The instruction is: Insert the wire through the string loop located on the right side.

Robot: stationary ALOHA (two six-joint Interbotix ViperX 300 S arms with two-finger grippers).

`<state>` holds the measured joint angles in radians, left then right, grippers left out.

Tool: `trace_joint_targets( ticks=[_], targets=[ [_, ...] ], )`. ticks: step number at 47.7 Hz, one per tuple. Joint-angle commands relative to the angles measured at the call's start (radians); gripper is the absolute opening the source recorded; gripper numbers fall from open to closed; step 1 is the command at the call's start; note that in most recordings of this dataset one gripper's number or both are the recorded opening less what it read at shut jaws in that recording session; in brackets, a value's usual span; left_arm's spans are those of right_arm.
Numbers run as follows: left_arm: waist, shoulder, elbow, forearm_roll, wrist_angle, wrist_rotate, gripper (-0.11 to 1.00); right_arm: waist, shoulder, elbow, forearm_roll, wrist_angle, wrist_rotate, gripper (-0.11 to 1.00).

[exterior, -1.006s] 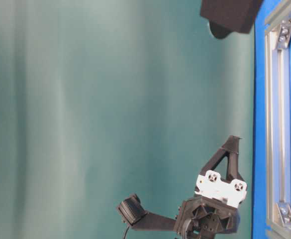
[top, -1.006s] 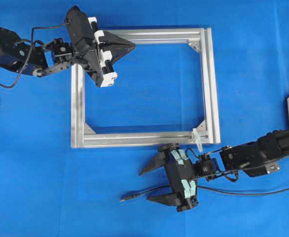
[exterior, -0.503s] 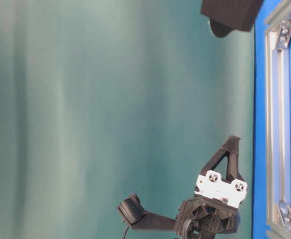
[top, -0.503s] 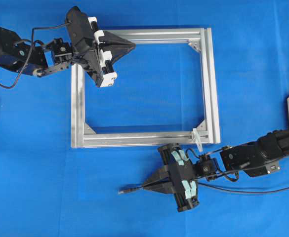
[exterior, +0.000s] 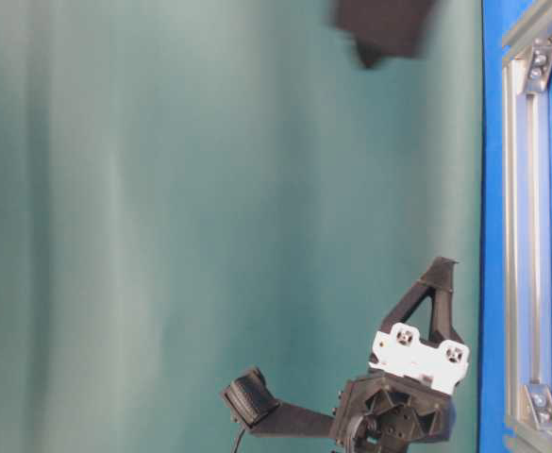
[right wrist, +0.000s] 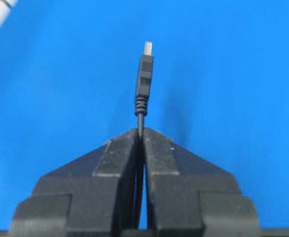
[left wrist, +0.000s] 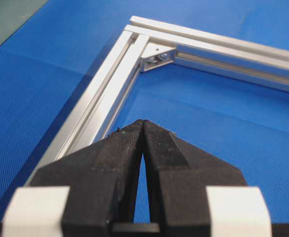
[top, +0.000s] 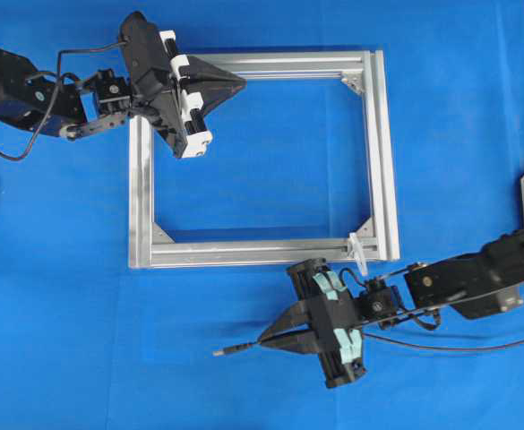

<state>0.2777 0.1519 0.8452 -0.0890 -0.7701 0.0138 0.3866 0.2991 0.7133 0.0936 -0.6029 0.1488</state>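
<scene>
Grasp step: right end effector (top: 270, 339) pinches the wire (right wrist: 144, 74) behind its plug; next, aim toward the string loop (top: 357, 248) at one o'clock. The left end effector (left wrist: 143, 129) is pressed together, empty.

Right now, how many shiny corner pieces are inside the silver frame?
3 show. One sits in the top right corner, one bottom right, one bottom left. A fourth may hide at the top left, under the left hand.
</scene>
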Motion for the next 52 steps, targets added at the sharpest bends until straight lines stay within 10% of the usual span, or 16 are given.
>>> trace_joint_targets(
  ticks=[1,52],
  targets=[
    [0.002,-0.031,-0.015,0.002,-0.005,0.003,0.0,0.003,-0.081,-0.012,-0.002,0.049,0.002,-0.04],
    [0.002,-0.031,-0.015,0.002,-0.005,0.003,0.0,0.003,-0.167,-0.018,-0.003,0.152,-0.011,-0.04]
  ],
)
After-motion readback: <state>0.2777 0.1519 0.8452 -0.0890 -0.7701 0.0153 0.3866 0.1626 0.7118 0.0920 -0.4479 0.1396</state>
